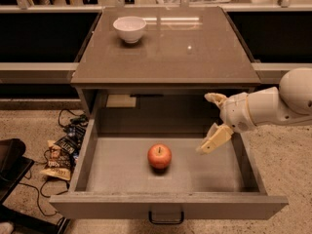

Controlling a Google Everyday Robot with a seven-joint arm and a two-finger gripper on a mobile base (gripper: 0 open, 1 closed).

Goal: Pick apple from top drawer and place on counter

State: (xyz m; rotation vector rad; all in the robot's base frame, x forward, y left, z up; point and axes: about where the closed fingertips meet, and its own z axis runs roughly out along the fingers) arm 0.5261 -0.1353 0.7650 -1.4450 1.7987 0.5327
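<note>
Gripper, cream-coloured, two-finger, on a white rounded arm entering from the right: it hangs over the right part of the wide shallow grey top drawer, above the floor and inside the right wall. Fingers stand well apart, one high near the drawer's back, one lower and angled down toward the floor. Nothing between them.

Small round red-orange apple, short stem up: it sits on the drawer floor, about centre, well apart from the gripper and to its left.

Drawer is pulled fully out; its dark metal loop handle sits at mid front.

Flat glossy brown-grey counter lies directly above and behind the drawer. A white ceramic bowl stands upright at its far left.

Crumpled snack wrappers and dark cables lie on the speckled floor left of the drawer.
</note>
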